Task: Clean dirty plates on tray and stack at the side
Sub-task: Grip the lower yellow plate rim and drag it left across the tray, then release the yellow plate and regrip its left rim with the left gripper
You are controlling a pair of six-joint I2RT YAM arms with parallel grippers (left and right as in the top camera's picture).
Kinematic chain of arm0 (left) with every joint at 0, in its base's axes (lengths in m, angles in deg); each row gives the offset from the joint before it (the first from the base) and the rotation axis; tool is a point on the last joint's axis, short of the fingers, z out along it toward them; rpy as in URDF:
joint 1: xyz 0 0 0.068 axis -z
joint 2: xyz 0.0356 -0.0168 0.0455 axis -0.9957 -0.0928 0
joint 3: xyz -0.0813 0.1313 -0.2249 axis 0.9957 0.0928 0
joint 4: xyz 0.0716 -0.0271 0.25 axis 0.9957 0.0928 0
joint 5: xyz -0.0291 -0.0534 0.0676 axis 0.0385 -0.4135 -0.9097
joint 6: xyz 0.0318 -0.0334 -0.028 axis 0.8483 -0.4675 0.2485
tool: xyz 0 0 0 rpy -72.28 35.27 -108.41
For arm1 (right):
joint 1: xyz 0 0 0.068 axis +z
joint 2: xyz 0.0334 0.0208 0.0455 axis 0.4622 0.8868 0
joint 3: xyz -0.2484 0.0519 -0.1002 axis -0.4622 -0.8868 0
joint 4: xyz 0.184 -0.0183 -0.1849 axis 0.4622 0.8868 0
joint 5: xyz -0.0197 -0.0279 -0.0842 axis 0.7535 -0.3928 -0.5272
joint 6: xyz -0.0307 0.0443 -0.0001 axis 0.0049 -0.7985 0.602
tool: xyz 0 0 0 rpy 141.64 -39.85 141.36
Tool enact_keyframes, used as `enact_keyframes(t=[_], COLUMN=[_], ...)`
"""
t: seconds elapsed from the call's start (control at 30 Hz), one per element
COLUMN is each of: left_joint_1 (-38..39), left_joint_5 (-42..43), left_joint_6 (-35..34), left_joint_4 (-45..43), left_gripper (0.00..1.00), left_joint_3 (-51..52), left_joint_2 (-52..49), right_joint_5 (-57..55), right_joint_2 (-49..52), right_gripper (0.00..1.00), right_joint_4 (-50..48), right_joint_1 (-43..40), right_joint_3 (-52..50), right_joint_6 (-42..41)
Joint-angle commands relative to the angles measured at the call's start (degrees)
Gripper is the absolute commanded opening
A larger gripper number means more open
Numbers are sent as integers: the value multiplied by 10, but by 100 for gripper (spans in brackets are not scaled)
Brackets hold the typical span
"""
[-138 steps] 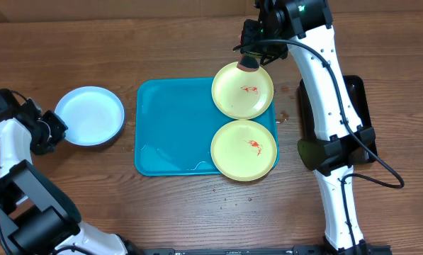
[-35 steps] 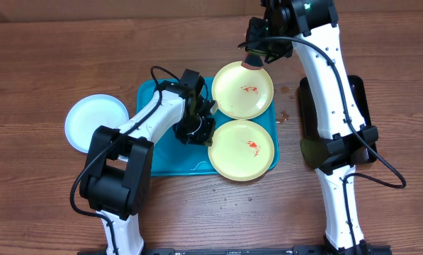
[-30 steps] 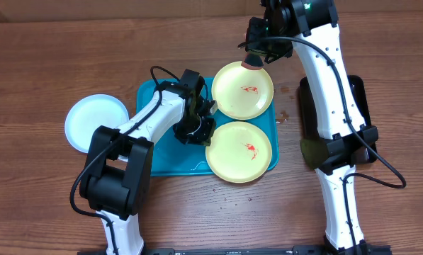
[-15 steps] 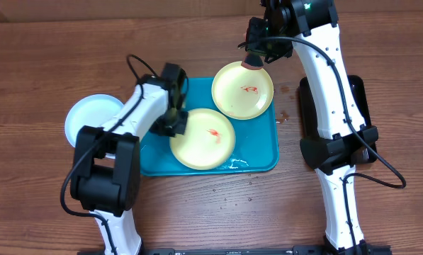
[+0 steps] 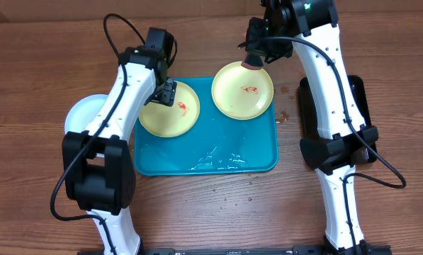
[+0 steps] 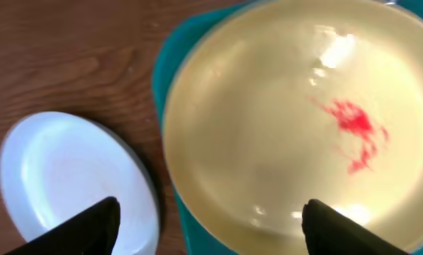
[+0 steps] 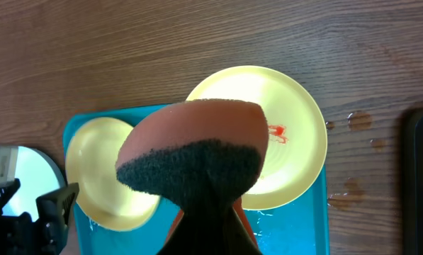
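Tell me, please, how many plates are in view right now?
3. The light blue plate lies on the table left of the tray; one yellow-green plate sits at the tray's upper left, a second yellow-green plate upper right. None seems hidden.

Sponge (image 7: 190,127): orange, dark scouring face, foreground.
Smeared yellow plate (image 7: 300,134): behind sponge.
Second yellow plate (image 7: 98,173): left, over turquoise tray (image 7: 289,227).
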Motion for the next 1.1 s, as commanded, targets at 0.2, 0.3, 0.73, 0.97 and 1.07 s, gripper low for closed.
enact_keyframes(t=[0.2, 0.3, 0.73, 0.97, 1.07], left_joint_1=[-110, -136, -151, -150, -144], left_joint_5=[253, 250, 193, 202, 203], left_joint_6=[-71, -76, -185, -186, -178], left_joint_4=[53, 48, 37, -11, -32], left_gripper=[72, 68, 53, 47, 45], left_joint_3=[-8, -8, 9, 53, 73], left_joint_2=[-3, -3, -3, -3, -3], right_joint_5=[5, 5, -1, -1, -2], right_joint_2=[-20, -20, -20, -20, -20], right_gripper=[4, 4, 4, 4, 4], right_joint_4=[-2, -2, -2, -2, -2], right_joint_1=[-1, -1, -1, -3, -3], right_joint_3=[12, 9, 8, 8, 8], right_joint_6=[4, 4, 18, 41, 45])
